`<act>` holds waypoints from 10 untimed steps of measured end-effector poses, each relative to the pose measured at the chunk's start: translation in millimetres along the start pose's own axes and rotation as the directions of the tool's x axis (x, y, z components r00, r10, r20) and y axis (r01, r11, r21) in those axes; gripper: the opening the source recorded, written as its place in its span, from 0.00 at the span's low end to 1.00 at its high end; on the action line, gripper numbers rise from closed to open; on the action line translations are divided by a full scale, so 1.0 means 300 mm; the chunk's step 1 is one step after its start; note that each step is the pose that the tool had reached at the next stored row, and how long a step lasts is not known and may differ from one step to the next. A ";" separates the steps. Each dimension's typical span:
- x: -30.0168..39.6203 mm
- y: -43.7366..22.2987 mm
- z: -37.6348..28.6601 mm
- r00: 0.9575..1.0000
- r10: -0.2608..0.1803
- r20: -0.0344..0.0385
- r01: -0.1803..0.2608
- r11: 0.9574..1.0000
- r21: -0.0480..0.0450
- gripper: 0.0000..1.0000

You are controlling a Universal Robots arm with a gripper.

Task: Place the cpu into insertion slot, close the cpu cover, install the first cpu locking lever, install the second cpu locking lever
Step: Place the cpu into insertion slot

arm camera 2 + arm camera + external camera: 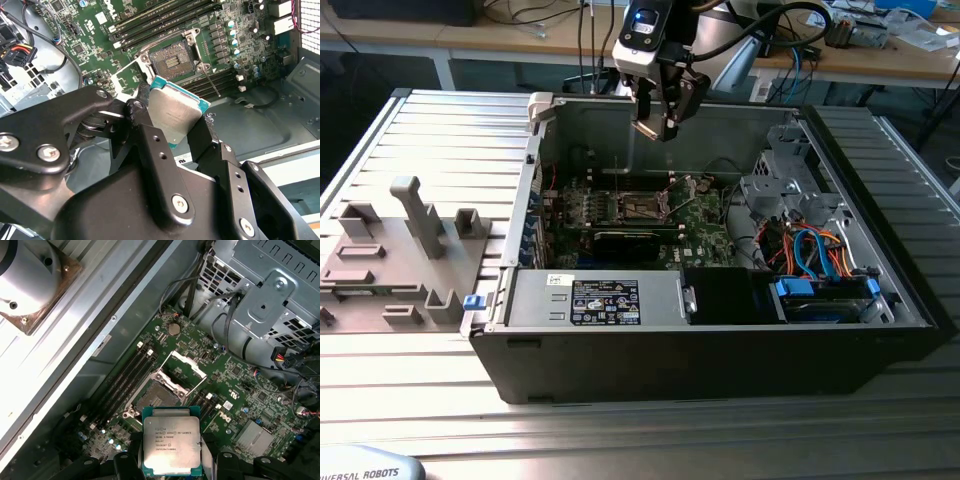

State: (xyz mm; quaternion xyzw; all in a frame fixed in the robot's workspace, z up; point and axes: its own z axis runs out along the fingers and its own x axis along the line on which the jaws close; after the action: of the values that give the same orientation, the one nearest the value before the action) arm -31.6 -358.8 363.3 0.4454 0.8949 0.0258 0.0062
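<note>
Presently, claw (660,122) clenched on the cpu (171,445), gripping two opposite edges so the metal top and underside stay untouched. It hangs inside the open case (720,350), above the green motherboard (235,385). Insertion slot (157,400) lies bare just below the chip, with the cpu cover (191,361) swung up off it, likely to leave a clear drop; chip not yet seated.

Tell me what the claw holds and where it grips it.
The claw holds the cpu, pinched by two opposite edges.
</note>
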 end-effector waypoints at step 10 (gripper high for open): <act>0.000 0.000 0.000 1.000 0.007 0.000 -0.007 1.000 0.000 0.54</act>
State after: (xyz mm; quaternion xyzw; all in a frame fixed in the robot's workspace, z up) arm -31.6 -358.8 363.2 0.4485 0.8934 0.0258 0.0063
